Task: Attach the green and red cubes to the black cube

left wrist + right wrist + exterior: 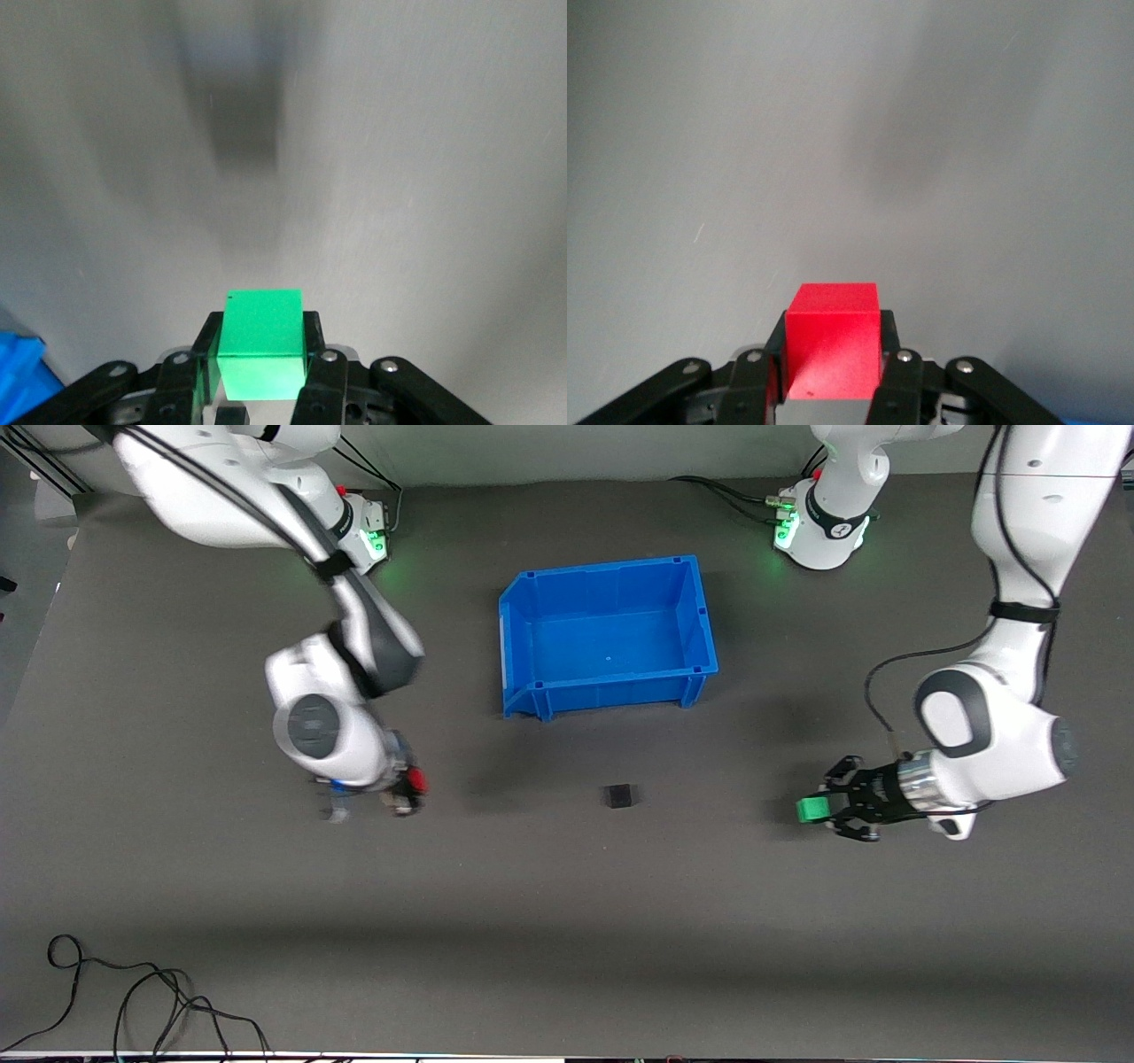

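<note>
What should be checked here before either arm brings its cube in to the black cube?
1. Left end effector shut on green cube: ok.
2. Right end effector shut on red cube: ok.
3. Black cube alone on the mat, between the two arms: ok.
4. Blue bin away from the black cube, farther from the front camera: ok.
5. Cube faces squared to the black cube: cannot tell.
</note>
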Robot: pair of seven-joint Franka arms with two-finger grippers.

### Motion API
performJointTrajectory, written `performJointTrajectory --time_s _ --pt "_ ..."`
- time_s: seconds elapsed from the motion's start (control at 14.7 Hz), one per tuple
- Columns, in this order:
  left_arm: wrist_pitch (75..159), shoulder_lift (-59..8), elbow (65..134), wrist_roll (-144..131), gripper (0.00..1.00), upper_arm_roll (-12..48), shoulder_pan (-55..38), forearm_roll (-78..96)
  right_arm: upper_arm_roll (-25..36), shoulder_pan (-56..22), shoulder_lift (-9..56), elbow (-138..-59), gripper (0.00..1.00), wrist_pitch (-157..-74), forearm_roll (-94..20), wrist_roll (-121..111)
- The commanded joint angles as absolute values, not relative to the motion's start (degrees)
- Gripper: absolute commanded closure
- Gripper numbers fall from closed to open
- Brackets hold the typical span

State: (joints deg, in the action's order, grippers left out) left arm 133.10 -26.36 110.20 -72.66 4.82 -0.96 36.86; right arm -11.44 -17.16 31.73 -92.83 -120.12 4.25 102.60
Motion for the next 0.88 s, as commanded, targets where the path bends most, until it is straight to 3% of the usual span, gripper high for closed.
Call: performJointTrajectory --time_s 0.0,0.34,0.81 --pt "137.8 -28.0 109.4 -77.7 0.82 3.9 -7.6 38.1 -11.2 -21.6 44.0 -76.9 0.85 -117.5 3.5 105.5" --pt "144.8 -32.7 106.6 -82.5 0.85 3.9 -17.2 42.2 -10.8 -29.1 60.1 -57.6 0.87 -118.9 3.9 114.7" --pt "150.1 -35.6 106.3 -88.8 0.85 3.9 -25.0 43.6 -11.2 -33.7 63.0 -56.9 0.87 -124.2 3.7 123.1"
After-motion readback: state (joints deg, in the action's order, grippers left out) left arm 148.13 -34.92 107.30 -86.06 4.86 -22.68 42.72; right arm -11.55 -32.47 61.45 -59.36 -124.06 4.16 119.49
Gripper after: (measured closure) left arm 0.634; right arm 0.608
